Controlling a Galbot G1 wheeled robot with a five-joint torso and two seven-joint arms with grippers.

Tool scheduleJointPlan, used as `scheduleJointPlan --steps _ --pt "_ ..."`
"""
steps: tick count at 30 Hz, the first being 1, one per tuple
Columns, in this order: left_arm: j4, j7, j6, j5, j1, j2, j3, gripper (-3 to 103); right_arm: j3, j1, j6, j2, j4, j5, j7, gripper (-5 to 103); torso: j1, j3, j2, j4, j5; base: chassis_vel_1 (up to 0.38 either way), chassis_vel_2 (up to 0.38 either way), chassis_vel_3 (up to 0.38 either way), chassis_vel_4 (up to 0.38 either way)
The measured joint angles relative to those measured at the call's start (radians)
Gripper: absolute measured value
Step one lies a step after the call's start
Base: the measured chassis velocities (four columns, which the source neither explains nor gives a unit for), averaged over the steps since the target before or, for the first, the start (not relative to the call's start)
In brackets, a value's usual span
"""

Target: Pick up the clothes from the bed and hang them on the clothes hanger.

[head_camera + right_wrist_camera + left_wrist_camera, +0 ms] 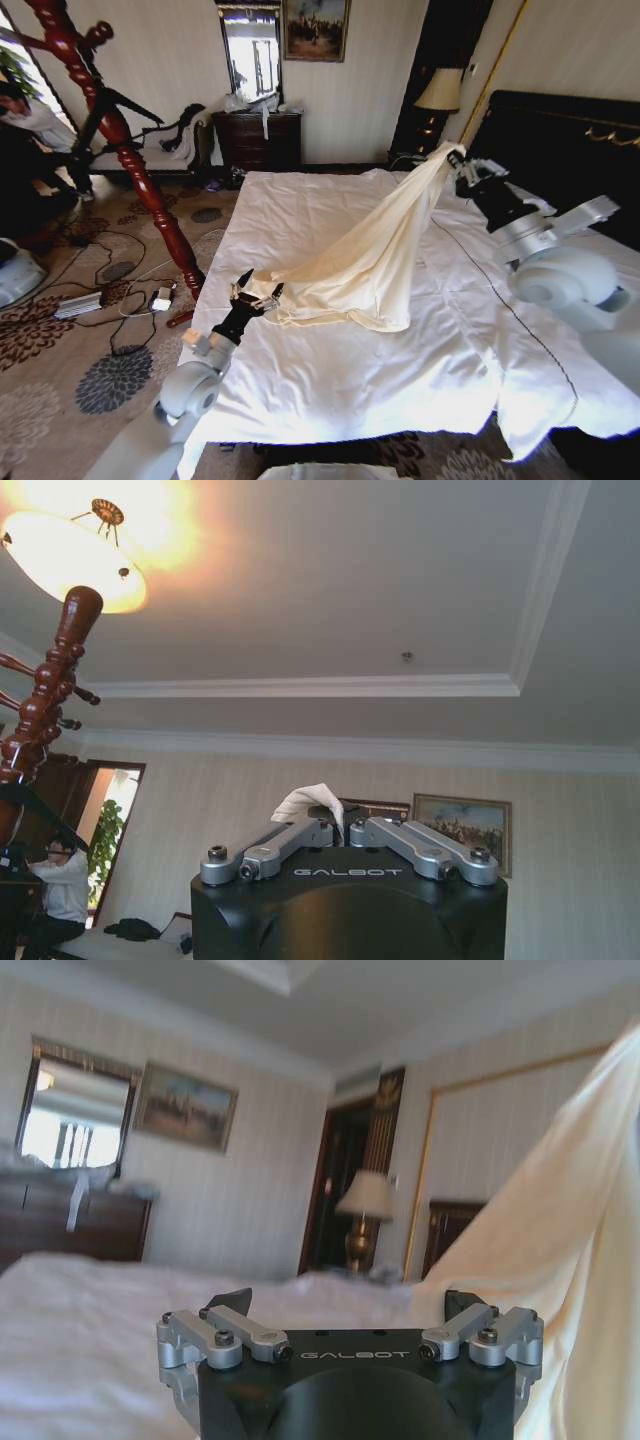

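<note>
Pinching clothes [370, 250] aloft w/ right hand [455, 158], left hand [256, 290] spread wide at hem, bed [330, 380]

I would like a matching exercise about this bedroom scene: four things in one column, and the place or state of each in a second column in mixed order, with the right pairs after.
Things:
1. left gripper
2. right gripper
3. shirt
4. coat stand

Places or states:
A. on the carpet beside the bed
B. raised, jaws shut on one end of the cloth
C. low over the bedding, jaws open, at the cloth's lower edge
D. stretched from the bedding up to a raised point

Pairs: 1-C, 2-B, 3-D, 4-A
</note>
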Motion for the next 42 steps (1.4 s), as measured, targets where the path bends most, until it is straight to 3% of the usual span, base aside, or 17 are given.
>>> scheduleJointPlan --steps 3,4,6,7,10,12,14,16,19,21,22,23,25,28,32,39,42 --pt "-0.006 -0.021 0.173 0.012 0.053 0.067 0.039 100 0.004 0.011 0.001 -0.009 0.012 0.007 0.007 2 0.000 0.000 0.000 0.0006 -0.0001 0.000 0.000 0.000 0.000" --pt "-0.006 -0.021 0.173 0.012 0.053 0.067 0.039 100 0.004 0.011 0.001 -0.009 0.012 0.007 0.007 2 0.000 0.000 0.000 0.0006 -0.0001 0.000 0.000 0.000 0.000" --pt "0.003 -0.022 0.245 0.146 0.075 0.118 0.051 100 0.006 0.024 0.001 -0.010 0.022 0.025 0.023 2 0.000 0.000 0.000 0.0002 0.0003 0.000 0.000 0.000 0.000" --pt "0.021 -0.015 0.250 0.245 0.082 0.150 0.055 100 0.009 0.028 0.001 -0.013 0.025 0.034 0.030 2 0.000 0.000 0.000 0.0003 -0.0004 0.000 0.000 0.000 0.000" --pt "0.031 0.017 0.223 0.330 0.096 0.192 0.057 100 0.012 0.029 0.001 -0.017 0.028 0.037 0.034 2 0.000 0.000 0.000 0.0004 -0.0002 0.000 0.000 0.000 0.000" --pt "0.013 0.082 0.141 0.356 0.126 0.225 0.059 100 0.017 0.024 0.001 -0.020 0.034 0.037 0.036 2 0.000 0.000 0.000 0.0004 0.0000 0.000 0.000 0.000 0.000" --pt "0.004 0.094 0.117 0.353 0.131 0.227 0.059 100 0.018 0.022 0.001 -0.020 0.036 0.037 0.036 2 0.000 0.000 0.000 0.0003 0.0001 0.000 0.000 0.000 0.000" --pt "-0.055 0.123 0.012 0.273 0.134 0.203 0.041 100 0.020 0.009 0.001 -0.022 0.043 0.029 0.037 2 0.000 0.000 0.000 0.0004 -0.0001 0.000 0.000 0.000 0.000" --pt "-0.107 0.103 0.002 0.187 0.114 0.166 0.009 100 0.023 -0.007 0.001 -0.025 0.046 0.017 0.036 2 0.000 0.000 0.000 0.0007 0.0000 0.000 0.000 0.000 0.000" --pt "-0.165 0.018 0.049 0.054 0.044 0.120 -0.091 100 0.027 -0.034 0.001 -0.033 0.057 -0.002 0.033 2 0.000 0.000 0.000 0.0002 0.0001 0.000 0.000 0.000 0.000" --pt "-0.165 0.018 0.049 0.054 0.044 0.120 -0.091 100 0.027 -0.034 0.001 -0.033 0.057 -0.002 0.033 2 0.000 0.000 0.000 0.0002 0.0001 0.000 0.000 0.000 0.000" --pt "-0.174 -0.029 0.073 -0.012 -0.007 0.119 -0.147 100 0.028 -0.046 0.001 -0.035 0.064 -0.015 0.032 2 0.000 0.000 0.000 0.0003 0.0000 0.000 0.000 0.000 0.000" --pt "-0.168 -0.087 0.107 -0.092 -0.084 0.138 -0.220 100 0.028 -0.059 0.001 -0.035 0.070 -0.040 0.030 2 0.000 0.000 0.000 0.0004 -0.0004 0.000 0.000 0.000 0.000" --pt "-0.069 -0.207 0.168 -0.241 -0.269 0.235 -0.370 100 0.028 -0.073 -0.009 -0.015 0.082 -0.082 0.030 2 0.000 0.000 0.000 0.0001 0.0002 0.000 0.000 0.000 0.000" --pt "0.043 -0.279 0.218 -0.355 -0.434 0.320 -0.414 100 0.038 -0.087 -0.011 0.010 0.075 -0.103 0.032 2 0.000 0.000 0.000 0.0007 -0.0008 0.000 0.000 0.000 0.000" --pt "0.209 -0.293 0.249 -0.432 -0.614 0.432 -0.409 100 0.045 -0.101 -0.009 0.090 0.057 -0.150 0.022 2 0.000 0.000 0.000 0.0006 0.0000 0.000 0.000 0.000 0.000" --pt "0.301 -0.300 0.303 -0.479 -0.730 0.495 -0.365 100 0.046 -0.113 -0.005 0.134 0.046 -0.180 0.009 2 0.000 0.000 0.000 0.0003 -0.0002 0.000 0.000 0.000 0.000"
